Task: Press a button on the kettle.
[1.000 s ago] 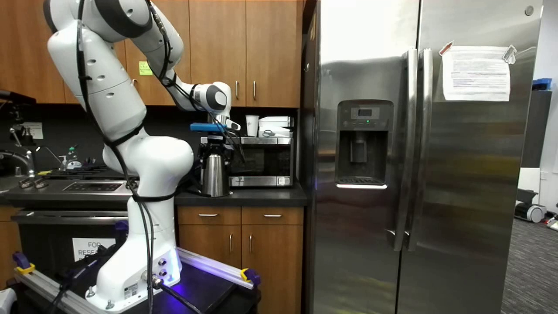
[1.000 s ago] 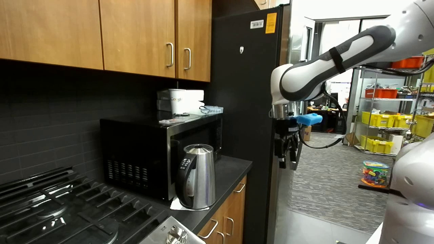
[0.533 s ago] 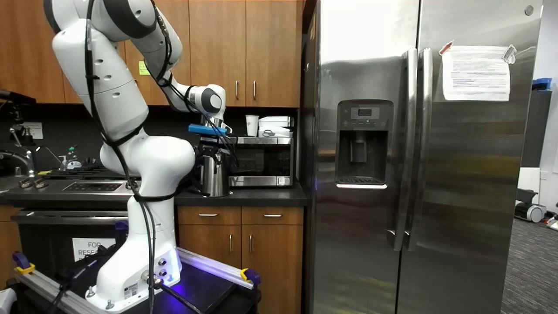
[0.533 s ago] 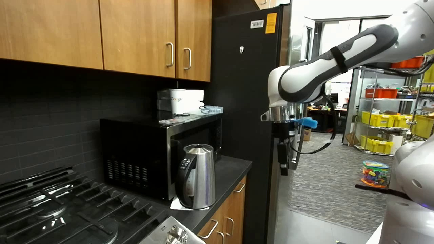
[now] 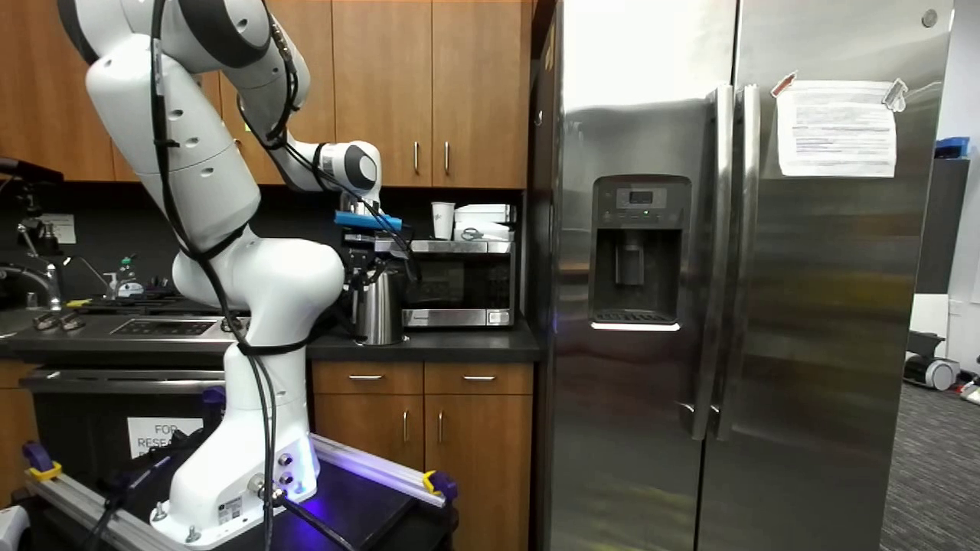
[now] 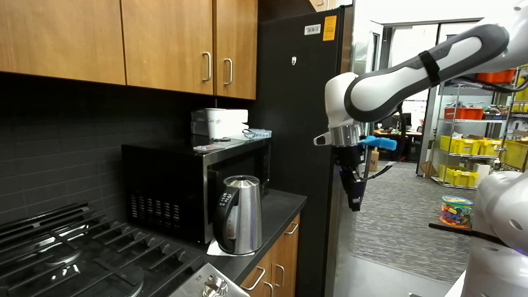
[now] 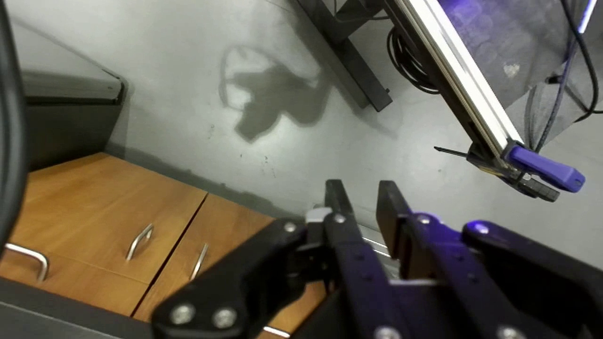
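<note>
While the kettle (image 6: pixel 246 218) stands (lidded, probably) — the tool (image 7: pixel 362 193) hangs apart.

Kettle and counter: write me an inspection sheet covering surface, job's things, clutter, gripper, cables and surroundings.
Surface: dark counter, bearing the kettle and microwave.
Job's things: kettle upright near the microwave, something flat and white showing under it; buttons on its dark handle.
Clutter: white cup and white boxes on top of the microwave.
Gripper: partly open, nothing seen between its fingers, apart from the kettle.
Cables: black cables strapped along the arm; coil of cable beside a metal rail.
Surroundings: stove at one end of the counter, refrigerator at the other.
</note>
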You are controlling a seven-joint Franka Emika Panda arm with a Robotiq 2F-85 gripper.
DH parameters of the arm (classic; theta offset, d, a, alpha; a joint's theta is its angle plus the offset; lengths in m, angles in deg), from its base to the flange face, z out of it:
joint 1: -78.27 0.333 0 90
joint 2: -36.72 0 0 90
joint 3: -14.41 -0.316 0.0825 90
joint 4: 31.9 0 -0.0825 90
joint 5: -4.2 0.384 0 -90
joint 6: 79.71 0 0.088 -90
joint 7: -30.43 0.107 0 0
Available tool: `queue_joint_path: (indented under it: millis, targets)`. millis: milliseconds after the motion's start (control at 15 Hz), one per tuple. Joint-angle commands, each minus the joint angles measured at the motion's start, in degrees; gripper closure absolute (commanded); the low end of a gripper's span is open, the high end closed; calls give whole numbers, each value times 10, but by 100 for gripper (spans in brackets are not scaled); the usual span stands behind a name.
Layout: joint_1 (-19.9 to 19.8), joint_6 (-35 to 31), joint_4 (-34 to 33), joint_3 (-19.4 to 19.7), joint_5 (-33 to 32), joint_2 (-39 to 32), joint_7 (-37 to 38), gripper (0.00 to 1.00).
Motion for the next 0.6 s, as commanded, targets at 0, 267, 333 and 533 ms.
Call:
queue_joint_path:
  millis: [0,267,333,533]
  targets:
    - [1,-41,19,-14,2,46,47,100]
    - [1,-99,37,-22,29,67,129,100]
    - [1,-104,39,-24,30,72,142,100]
    - [3,-130,42,-35,39,83,191,100]
